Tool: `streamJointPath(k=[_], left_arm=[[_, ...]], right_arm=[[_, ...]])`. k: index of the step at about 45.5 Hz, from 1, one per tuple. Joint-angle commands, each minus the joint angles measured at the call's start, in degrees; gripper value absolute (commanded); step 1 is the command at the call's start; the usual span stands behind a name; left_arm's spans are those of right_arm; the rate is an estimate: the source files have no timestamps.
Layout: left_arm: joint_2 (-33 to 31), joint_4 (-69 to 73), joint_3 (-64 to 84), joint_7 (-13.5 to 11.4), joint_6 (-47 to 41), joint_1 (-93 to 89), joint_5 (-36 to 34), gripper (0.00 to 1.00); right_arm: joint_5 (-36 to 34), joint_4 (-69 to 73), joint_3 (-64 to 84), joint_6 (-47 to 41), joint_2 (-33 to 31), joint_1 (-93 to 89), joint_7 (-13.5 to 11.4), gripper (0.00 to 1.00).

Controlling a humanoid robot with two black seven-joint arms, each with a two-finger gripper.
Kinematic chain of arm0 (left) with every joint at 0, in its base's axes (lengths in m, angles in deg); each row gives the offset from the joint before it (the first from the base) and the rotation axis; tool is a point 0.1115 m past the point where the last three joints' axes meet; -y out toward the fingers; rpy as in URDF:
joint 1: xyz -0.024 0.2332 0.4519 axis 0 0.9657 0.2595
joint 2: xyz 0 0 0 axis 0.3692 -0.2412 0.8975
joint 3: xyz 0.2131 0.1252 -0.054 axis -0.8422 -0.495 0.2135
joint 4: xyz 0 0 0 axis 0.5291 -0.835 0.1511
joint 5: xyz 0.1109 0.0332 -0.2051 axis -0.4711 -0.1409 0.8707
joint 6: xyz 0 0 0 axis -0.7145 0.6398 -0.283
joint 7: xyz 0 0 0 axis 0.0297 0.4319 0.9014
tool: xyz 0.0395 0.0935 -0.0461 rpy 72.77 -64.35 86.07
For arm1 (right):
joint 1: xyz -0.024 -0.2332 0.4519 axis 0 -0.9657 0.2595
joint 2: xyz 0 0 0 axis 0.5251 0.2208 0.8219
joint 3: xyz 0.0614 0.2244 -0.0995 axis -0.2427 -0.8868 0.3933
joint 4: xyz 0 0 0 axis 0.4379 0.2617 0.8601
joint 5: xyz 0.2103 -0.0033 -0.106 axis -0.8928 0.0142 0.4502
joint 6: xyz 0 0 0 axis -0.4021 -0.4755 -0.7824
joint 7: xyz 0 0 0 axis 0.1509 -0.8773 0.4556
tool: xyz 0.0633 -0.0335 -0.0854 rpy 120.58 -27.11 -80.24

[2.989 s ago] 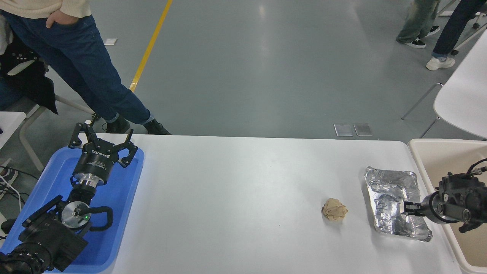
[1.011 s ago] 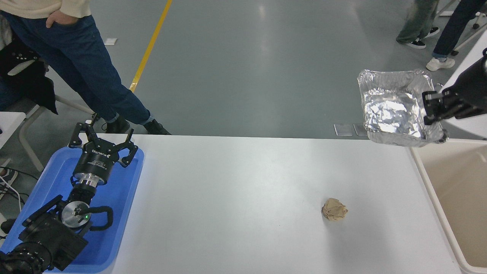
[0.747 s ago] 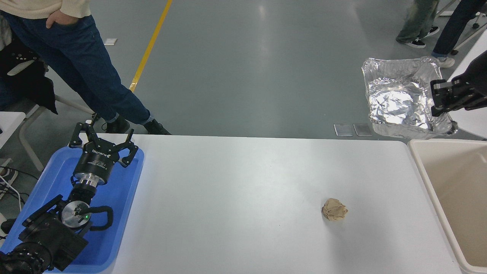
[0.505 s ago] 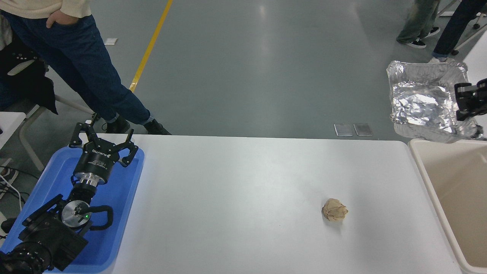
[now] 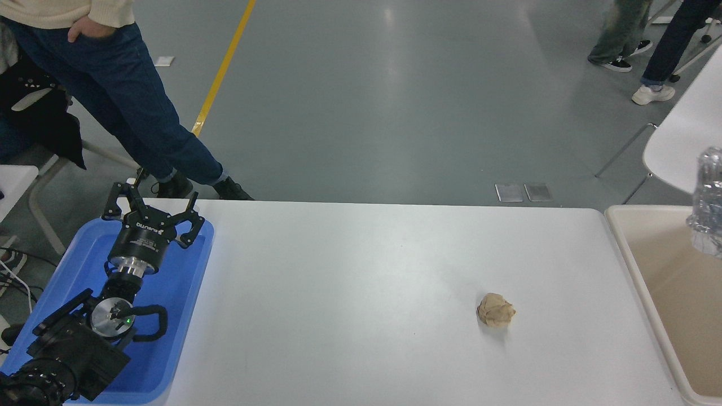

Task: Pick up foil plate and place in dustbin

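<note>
Only a blurred silver strip of the foil plate (image 5: 708,200) shows at the right edge of the head view, up in the air above the cream-beige dustbin (image 5: 637,265) that stands against the table's right end. The rest of the plate is cut off by the picture's edge. My right gripper is out of view beyond that edge. My left gripper (image 5: 151,210) is parked at the lower left over the blue tray, its fingers spread open and holding nothing.
A crumpled brown paper ball (image 5: 496,310) lies on the white table (image 5: 361,293) right of centre. The blue tray (image 5: 180,282) sits under the left arm. A person (image 5: 118,84) stands beyond the far left corner; other legs (image 5: 637,34) show at the top right.
The foil plate was lifted off the table, carried up and to the right, and now hangs over the dustbin, mostly past the picture's edge. The right gripper has left the view.
</note>
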Motion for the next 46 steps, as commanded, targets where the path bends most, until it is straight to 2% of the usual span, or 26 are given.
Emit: streamJointPath(k=[1, 7, 17, 28, 46], left_arm=[[0.00, 0.00, 0.00, -0.09, 0.00, 0.08, 0.09, 1.00], [0.00, 0.00, 0.00, -0.09, 0.00, 0.08, 0.09, 1.00], [0.09, 0.00, 0.00, -0.09, 0.00, 0.08, 0.09, 1.00], [0.00, 0.00, 0.00, -0.09, 0.00, 0.08, 0.09, 1.00], [0.09, 0.00, 0.00, -0.09, 0.00, 0.08, 0.09, 1.00]], right_arm=[[-0.59, -1.74, -3.76, 7.49, -2.81, -12.00, -0.02, 0.00], [-1.21, -4.98, -10.96, 15.14, -2.81, -22.10, -0.02, 0.00], [-3.58, -18.42, -24.05, 20.59, -1.58, -39.15, -0.37, 0.00], [-3.76, -29.76, -37.69, 23.93, 3.34, -54.98, -0.64, 0.00], [-3.76, -46.90, -45.69, 32.55, 14.50, -69.84, -0.64, 0.00]])
